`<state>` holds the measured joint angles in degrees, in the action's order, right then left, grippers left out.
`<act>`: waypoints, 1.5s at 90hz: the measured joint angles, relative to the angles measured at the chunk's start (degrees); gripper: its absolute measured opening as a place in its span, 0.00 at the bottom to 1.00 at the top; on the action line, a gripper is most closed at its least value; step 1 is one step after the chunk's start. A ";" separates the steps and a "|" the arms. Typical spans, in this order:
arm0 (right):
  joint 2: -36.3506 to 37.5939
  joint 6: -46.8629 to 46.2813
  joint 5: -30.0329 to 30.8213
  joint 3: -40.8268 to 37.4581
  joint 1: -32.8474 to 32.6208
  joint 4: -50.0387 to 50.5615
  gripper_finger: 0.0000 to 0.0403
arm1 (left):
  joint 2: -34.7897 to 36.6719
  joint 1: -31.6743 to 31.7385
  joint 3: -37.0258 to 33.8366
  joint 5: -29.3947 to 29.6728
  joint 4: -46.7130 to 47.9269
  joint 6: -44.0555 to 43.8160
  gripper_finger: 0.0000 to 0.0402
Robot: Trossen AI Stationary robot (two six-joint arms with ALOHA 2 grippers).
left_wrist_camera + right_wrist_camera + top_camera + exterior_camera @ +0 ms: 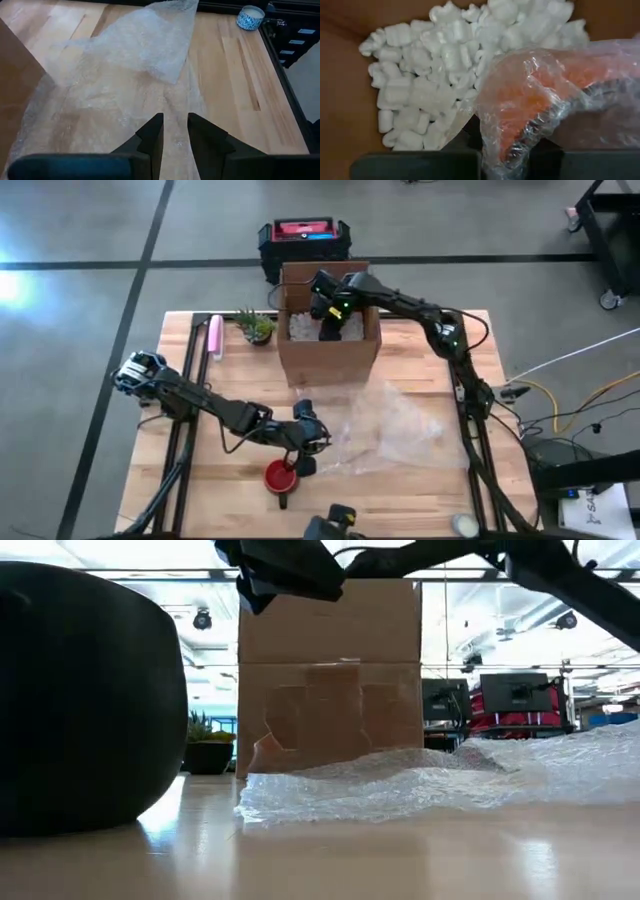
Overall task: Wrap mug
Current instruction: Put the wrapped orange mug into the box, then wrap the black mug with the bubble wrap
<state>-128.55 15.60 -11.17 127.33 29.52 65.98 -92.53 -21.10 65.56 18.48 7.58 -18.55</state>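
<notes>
An open cardboard box (330,350) stands at the table's far middle, with white packing peanuts (435,60) inside. My right gripper (335,320) reaches down into it, shut on an orange mug wrapped in clear bubble wrap (540,95). A loose bubble wrap sheet (395,425) lies flat on the table in front of the box. A red mug (281,477) stands on the table near the front edge. My left gripper (175,132) hovers between the red mug and the sheet's near left edge, its fingers a little apart. My right gripper holds the wrapped mug (520,135) between its two fingers, coming from above and pointing down into the box. The wrap covers the place of contact, so which part of the mug it has cannot be told. The bundle hangs just above the peanuts.
A small potted plant (256,327) and a pink object (214,337) sit left of the box. A patterned white cup (250,17) stands at the near right corner. A red and black case (303,235) stands on the floor behind the table.
</notes>
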 joint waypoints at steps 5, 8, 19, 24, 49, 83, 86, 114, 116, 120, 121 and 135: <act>-0.35 -0.55 0.00 -0.01 0.00 0.52 0.09 | 0.00 0.00 0.00 0.00 -0.03 0.02 0.19; -0.65 -0.78 -0.03 -0.02 -0.12 0.84 0.12 | 0.00 0.00 0.00 0.00 -0.04 0.02 0.19; -1.64 -2.35 0.01 -0.22 -0.40 1.01 0.24 | 0.00 0.00 0.00 -0.02 -0.17 0.02 0.19; -1.80 -2.34 -0.01 -0.24 -0.52 1.14 0.30 | 0.00 0.00 0.00 -0.02 -0.20 0.02 0.19; 2.55 -1.45 0.73 3.75 -0.63 6.83 0.61 | -0.05 0.00 0.00 -0.04 -0.53 -0.11 0.19; 20.45 -2.59 0.46 7.37 -3.16 12.96 0.76 | -0.57 0.00 0.00 -0.04 -0.91 -1.30 0.19; 22.19 -2.58 0.30 7.20 -4.03 14.39 0.75 | -1.00 0.00 0.00 -0.04 -0.94 -1.59 0.19; 38.45 -7.32 -0.41 -6.40 -22.80 17.05 0.69 | -7.50 1.88 1.21 -0.85 -2.00 -2.24 0.19; 39.68 -7.98 -0.42 -8.41 -24.53 16.18 0.68 | -7.84 2.12 1.40 -0.85 -2.10 -2.41 0.19; 42.25 -9.68 -0.32 -12.86 -27.91 13.82 0.67 | -8.97 2.75 2.01 -0.90 -1.99 -2.92 0.19; 42.86 -10.08 -0.29 -14.03 -28.76 13.10 0.67 | -9.23 2.92 2.20 -0.94 -2.03 -3.09 0.19; 51.73 -15.91 4.80 -32.04 -40.42 0.62 0.62 | -13.67 4.42 4.62 -1.65 -0.83 -4.48 0.19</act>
<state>-76.82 -0.30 -6.37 95.29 -10.90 66.60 -106.20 -16.68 70.18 16.83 6.75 -23.02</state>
